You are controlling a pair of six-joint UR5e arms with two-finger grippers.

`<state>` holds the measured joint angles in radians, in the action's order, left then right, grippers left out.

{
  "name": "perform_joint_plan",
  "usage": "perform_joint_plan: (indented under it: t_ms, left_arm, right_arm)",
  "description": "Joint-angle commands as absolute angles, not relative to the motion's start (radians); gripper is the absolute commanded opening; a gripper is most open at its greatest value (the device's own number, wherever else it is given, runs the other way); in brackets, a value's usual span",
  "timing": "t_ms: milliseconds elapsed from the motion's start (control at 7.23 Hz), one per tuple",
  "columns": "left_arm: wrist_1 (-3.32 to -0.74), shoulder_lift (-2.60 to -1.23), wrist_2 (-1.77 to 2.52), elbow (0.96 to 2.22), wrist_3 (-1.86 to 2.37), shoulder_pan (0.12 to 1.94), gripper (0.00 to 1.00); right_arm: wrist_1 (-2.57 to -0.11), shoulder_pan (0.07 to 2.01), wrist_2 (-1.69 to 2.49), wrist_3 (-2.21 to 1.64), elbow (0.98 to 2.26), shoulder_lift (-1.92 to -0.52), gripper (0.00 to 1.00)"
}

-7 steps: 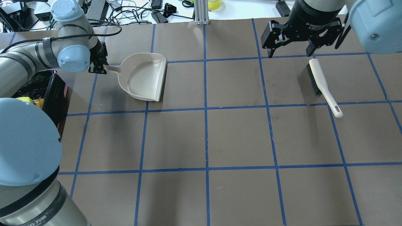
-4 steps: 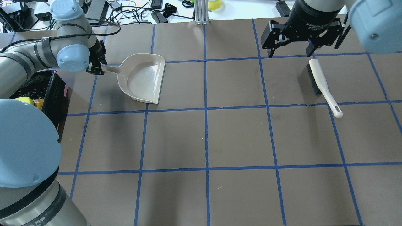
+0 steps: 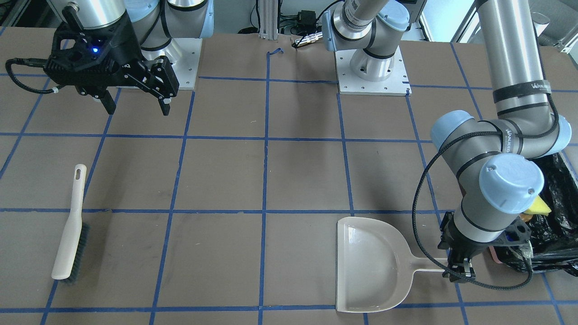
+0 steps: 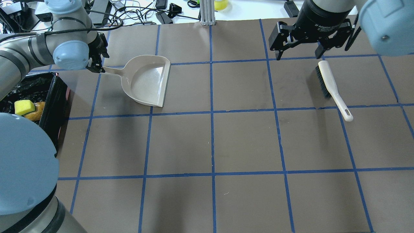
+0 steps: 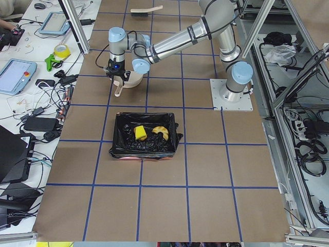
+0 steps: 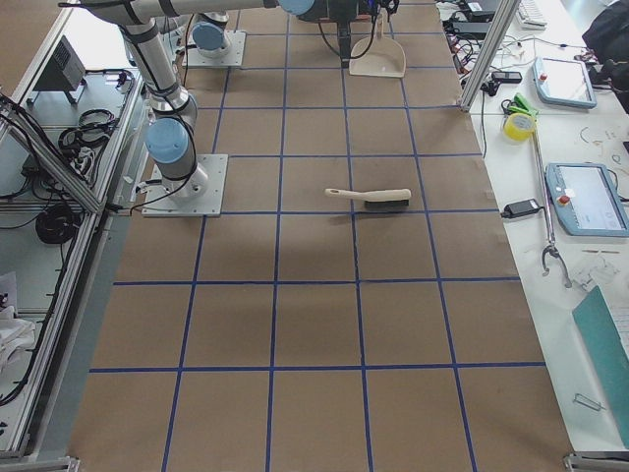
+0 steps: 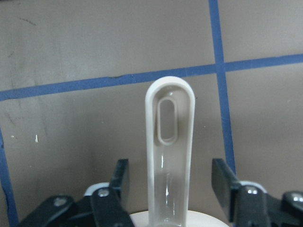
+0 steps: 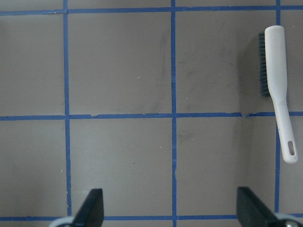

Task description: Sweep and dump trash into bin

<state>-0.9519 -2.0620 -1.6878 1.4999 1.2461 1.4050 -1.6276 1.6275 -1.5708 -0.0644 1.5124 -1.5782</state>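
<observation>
The trash lies inside the bin [image 4: 48,87], a box lined with black plastic at the table's left edge. In it I see a yellow sponge wedge [image 4: 24,106] and an amber blob [image 4: 35,113], also the yellow sponge wedge [image 5: 139,133] and the amber blob [image 5: 162,133]. The beige dustpan [image 4: 147,81] rests flat on the table. My left gripper [image 7: 170,170] is open at the tip of the dustpan handle [image 7: 169,142], a gap on each side. My right gripper [image 4: 299,55] hangs open and empty above the table, behind the brush [image 4: 331,85].
The white brush [image 3: 67,246] with dark bristles lies on its side, touched by nothing. The bin [image 3: 560,180] stands just beside my left arm's elbow. Blue tape lines grid the brown table. Cables and devices crowd the far edge.
My left arm has swung back and away from over the bin, so more of the trash shows. The dustpan has slid slightly left. The right arm and brush are unchanged.
</observation>
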Motion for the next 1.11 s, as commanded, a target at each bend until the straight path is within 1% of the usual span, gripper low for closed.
perform_joint_plan:
  t_ms: [0,138,276,415,553,691,968]
  left_arm:
    - [-0.963,-1.970,-1.686,1.500,1.057,1.414,0.80]
    - [-0.965,-1.926,-1.686,1.502,0.900,1.416,0.92]
    - [-0.995,-1.890,-1.686,1.508,0.721,1.416,1.00]
    - [-1.009,-1.863,-1.683,1.522,0.686,1.417,1.00]
    - [-1.122,-1.815,-1.616,1.551,0.661,1.430,1.00]
    - [-1.173,-1.771,-1.529,1.534,0.532,1.434,1.00]
    - [-1.240,-1.724,-1.467,1.560,0.268,1.433,1.00]
  right_arm:
    - [-1.628,1.628,-1.571,-0.064,1.513,-1.578,1.00]
    - [-1.628,1.628,-1.572,-0.064,1.513,-1.578,1.00]
    - [-1.629,1.628,-1.571,-0.064,1.514,-1.578,1.00]
    - [-1.628,1.629,-1.571,-0.064,1.514,-1.578,1.00]
    - [-1.628,1.628,-1.571,-0.064,1.514,-1.578,1.00]
    - [-1.628,1.628,-1.572,-0.064,1.514,-1.578,1.00]
    - [-1.628,1.628,-1.572,-0.063,1.514,-1.578,1.00]
